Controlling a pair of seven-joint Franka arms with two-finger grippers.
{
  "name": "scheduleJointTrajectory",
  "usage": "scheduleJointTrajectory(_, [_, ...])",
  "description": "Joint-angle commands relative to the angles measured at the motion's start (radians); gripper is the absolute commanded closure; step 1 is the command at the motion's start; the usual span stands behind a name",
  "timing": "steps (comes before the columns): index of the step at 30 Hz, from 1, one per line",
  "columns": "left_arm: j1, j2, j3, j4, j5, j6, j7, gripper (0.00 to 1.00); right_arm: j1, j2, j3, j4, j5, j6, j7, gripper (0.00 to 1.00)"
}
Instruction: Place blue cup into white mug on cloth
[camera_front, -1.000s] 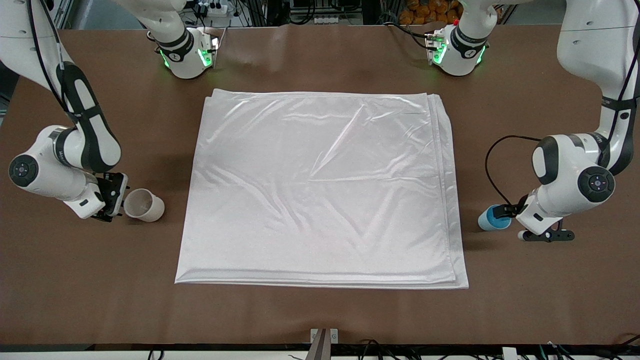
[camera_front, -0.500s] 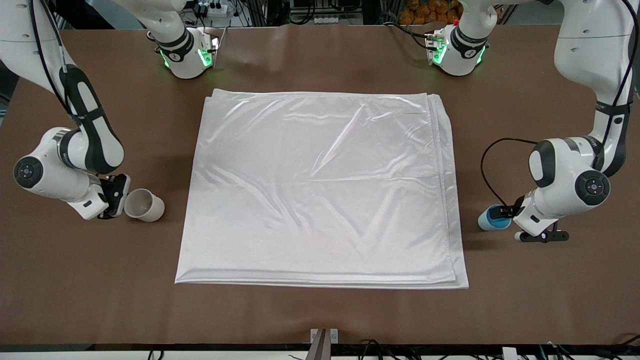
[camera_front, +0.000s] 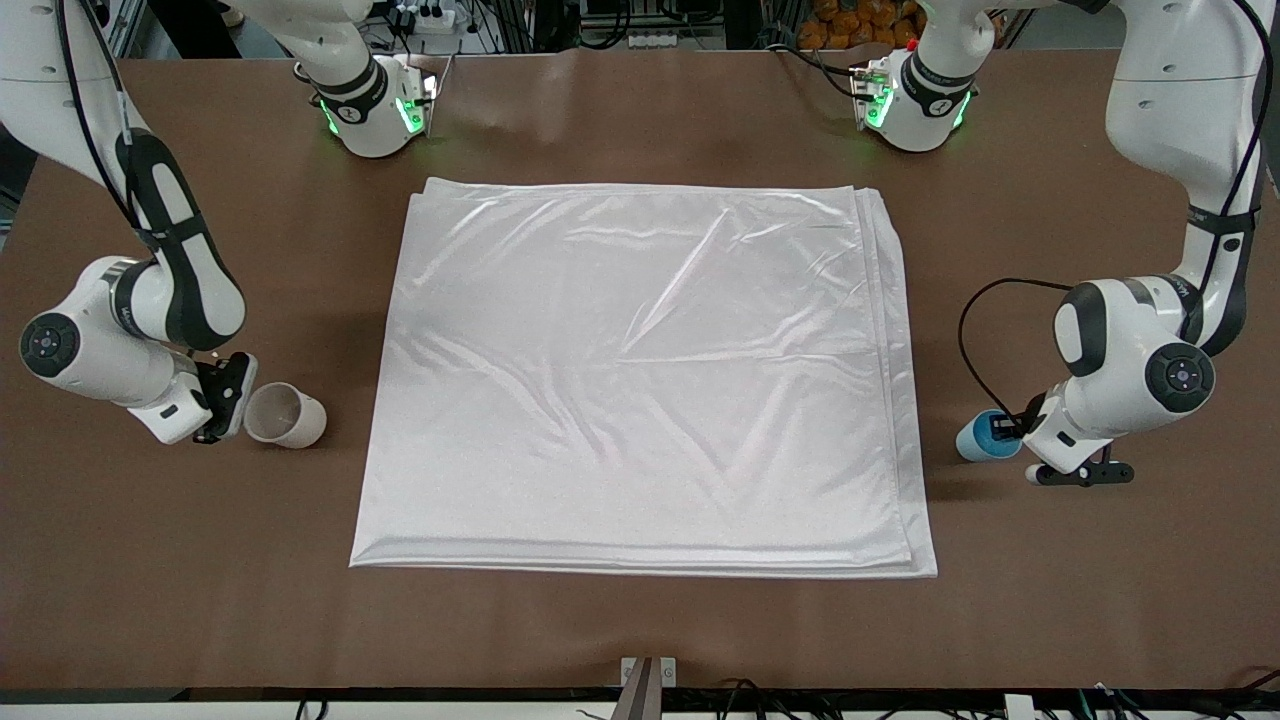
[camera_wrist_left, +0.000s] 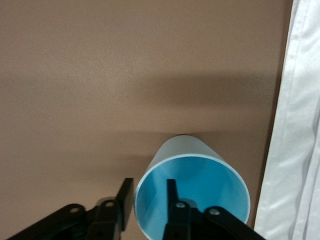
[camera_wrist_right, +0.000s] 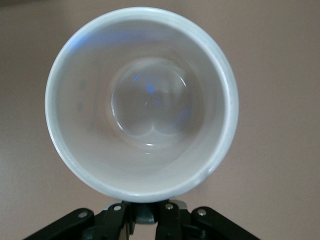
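Front view: our right gripper (camera_front: 222, 400) pinches the white mug (camera_front: 284, 415) at its rim, the mug tilted just off the cloth (camera_front: 640, 380) toward the right arm's end. Our left gripper (camera_front: 1015, 428) is closing on the wall of the blue cup (camera_front: 985, 437), one finger (camera_wrist_left: 172, 197) inside, beside the cloth's other edge. We judge the mug should be set upright on the cloth first.
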Motion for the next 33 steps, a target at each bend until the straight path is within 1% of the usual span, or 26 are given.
scheduleJointTrajectory(1, [0.001,0.017,-0.001,0.016,-0.038,0.019,0.029,0.93,-0.089,-0.017,0.101,0.008,0.104,-0.004,-0.127,0.90])
scheduleJointTrajectory(2, [0.001,0.015,-0.001,0.016,-0.044,0.019,0.030,0.99,-0.103,-0.017,0.117,0.009,0.131,-0.004,-0.156,0.91])
scheduleJointTrajectory(5, [0.002,0.014,-0.001,0.016,-0.050,0.019,0.031,1.00,-0.112,-0.017,0.130,0.008,0.193,-0.004,-0.207,0.91])
scheduleJointTrajectory(7, [0.002,0.012,-0.001,0.016,-0.050,0.019,0.031,1.00,-0.109,-0.017,0.133,0.008,0.198,-0.005,-0.213,0.92])
scheduleJointTrajectory(10, [0.001,0.008,-0.001,0.016,-0.050,0.019,0.031,1.00,-0.097,-0.035,0.150,0.008,0.199,-0.011,-0.207,0.98])
scheduleJointTrajectory(13, [0.001,0.001,-0.003,0.019,-0.050,0.019,0.032,1.00,-0.080,-0.049,0.168,0.005,0.199,-0.013,-0.198,0.99])
scheduleJointTrajectory(19, [0.005,-0.012,-0.018,0.033,-0.050,0.019,0.035,1.00,-0.016,-0.055,0.177,0.006,0.199,-0.013,-0.152,0.99])
scheduleJointTrajectory(22, [0.007,-0.043,-0.018,0.039,-0.051,0.016,0.060,1.00,0.033,-0.064,0.178,0.008,0.199,-0.007,-0.105,0.99])
scheduleJointTrajectory(28, [0.005,-0.074,-0.031,0.046,-0.052,0.010,0.063,1.00,0.135,-0.067,0.176,0.012,0.190,0.004,-0.005,0.99])
scheduleJointTrajectory(33, [0.012,-0.103,-0.040,0.062,-0.074,-0.035,0.086,1.00,0.213,-0.066,0.176,0.014,0.188,0.052,0.064,0.98])
